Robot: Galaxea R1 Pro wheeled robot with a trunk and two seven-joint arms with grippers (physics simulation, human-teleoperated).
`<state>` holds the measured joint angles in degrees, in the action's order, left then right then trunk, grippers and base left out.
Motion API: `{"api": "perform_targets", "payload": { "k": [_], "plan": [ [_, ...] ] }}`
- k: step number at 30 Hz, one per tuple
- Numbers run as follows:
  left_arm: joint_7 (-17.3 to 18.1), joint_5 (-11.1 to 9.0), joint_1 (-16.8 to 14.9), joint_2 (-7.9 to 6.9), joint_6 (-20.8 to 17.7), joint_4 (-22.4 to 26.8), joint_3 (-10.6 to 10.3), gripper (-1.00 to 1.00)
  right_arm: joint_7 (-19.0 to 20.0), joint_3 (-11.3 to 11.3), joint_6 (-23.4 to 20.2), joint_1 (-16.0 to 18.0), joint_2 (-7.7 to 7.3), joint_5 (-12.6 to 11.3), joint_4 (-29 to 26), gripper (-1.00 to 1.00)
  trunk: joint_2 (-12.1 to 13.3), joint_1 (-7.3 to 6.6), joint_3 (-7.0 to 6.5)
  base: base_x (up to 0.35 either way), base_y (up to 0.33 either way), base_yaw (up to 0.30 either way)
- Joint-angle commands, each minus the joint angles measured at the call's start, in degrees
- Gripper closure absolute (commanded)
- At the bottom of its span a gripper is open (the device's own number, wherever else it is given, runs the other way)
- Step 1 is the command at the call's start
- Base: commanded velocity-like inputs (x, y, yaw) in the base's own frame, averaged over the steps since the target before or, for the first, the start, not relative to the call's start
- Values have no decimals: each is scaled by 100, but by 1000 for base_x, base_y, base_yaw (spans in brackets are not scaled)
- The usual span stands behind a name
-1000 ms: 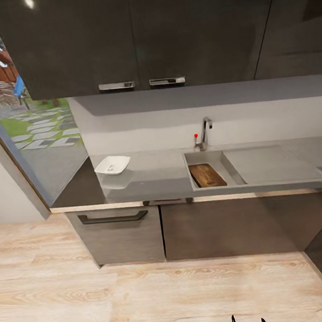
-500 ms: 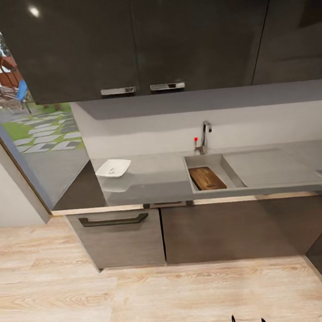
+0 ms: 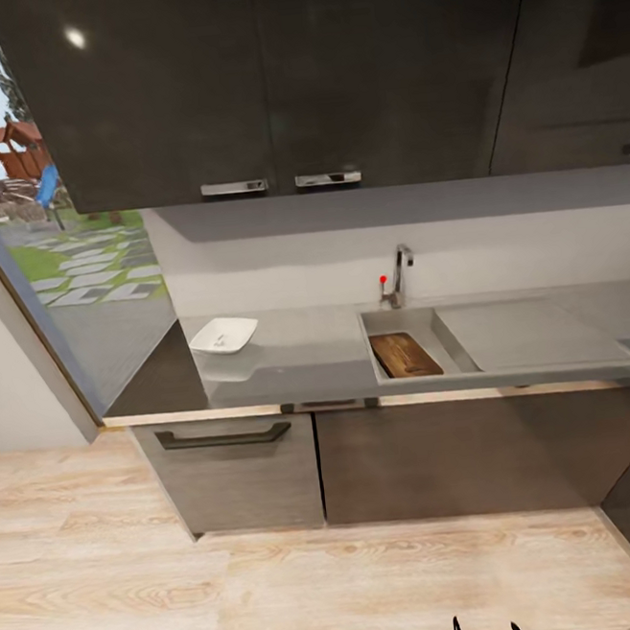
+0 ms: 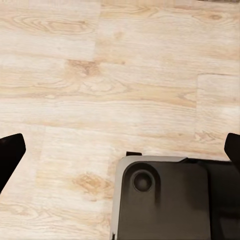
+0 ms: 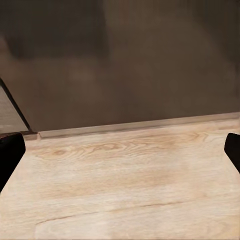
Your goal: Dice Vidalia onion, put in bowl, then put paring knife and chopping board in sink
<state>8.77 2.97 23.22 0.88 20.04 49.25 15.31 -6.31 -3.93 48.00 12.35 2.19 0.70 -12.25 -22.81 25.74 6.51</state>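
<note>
Half the chopping board (image 3: 405, 354) hidden by sink (image 3: 538, 332) wall

The chopping board (image 3: 405, 354) sits down in the sink (image 3: 493, 367), and the basin's near wall hides its front end. Can't make out any knife on it. Whatever's inside the bowl (image 3: 224, 335) left of the sink is too tiny to tell.

Light wood-plank floor (image 5: 125, 185) meets a dark cabinet front (image 5: 130, 60) along a thin pale baseboard strip. The right pincer (image 5: 120, 155) is spread wide, with one black fingertip (image 5: 10, 155) at each side edge and nothing between them.
</note>
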Motion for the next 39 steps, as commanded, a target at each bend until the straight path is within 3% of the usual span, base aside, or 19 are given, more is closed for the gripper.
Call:
{"api": "perform_targets", "payload": {
  "k": [1, 19, 24, 25, 28, 29, 31, 35, 39],
  "plan": [
    [45, 34, -1, 9, 8, 6, 33, -100, 16, -38, 17, 4, 3, 9, 3, -100, -11, 4, 1, 0, 0, 0],
    [41, 36, -3, 9, 5, 19, 33, -100, 10, -41, -13, 4, -15, 7, 23, -100, -11, 4, -132, 0, 0, 0],
    [19, 40, -4, -18, -49, -23, 39, -100, -1, -40, -107, -4, -96, 10, 973, -100, -11, 4, -133, 0, 0, 0],
    [13, 39, -4, -30, -60, -77, 45, -100, -5, -40, -230, -45, -120, 10, 1035, -100, -11, 4, -133, 0, 0, 0],
    [-36, 37, -2, -70, -126, -398, 59, -100, 27, -32, -1564, -349, -191, 10, 1123, -100, -11, 4, -133, 0, 0, 0],
    [-113, 37, -3, -83, -261, -534, 63, -100, 51, -31, -2131, -397, -187, 9, 1131, -100, -11, 4, -133, 0, 0, 0],
    [-425, 42, -5, -117, -787, -730, 67, -100, 70, -27, -2800, -459, -167, 9, 1140, -100, -11, 4, -133, 0, 0, 0],
    [-1256, 27, -86, -255, -1691, -956, 66, -100, 74, -29, -3208, -642, -126, 8, 1145, -100, -11, 4, -133, 0, 0, 0],
    [-1441, 28, -157, -211, -1951, -1064, 42, -100, 62, -35, -3844, -676, -21, 2, 1137, -100, -11, 4, -133, 0, 0, 0]
  ]
}}
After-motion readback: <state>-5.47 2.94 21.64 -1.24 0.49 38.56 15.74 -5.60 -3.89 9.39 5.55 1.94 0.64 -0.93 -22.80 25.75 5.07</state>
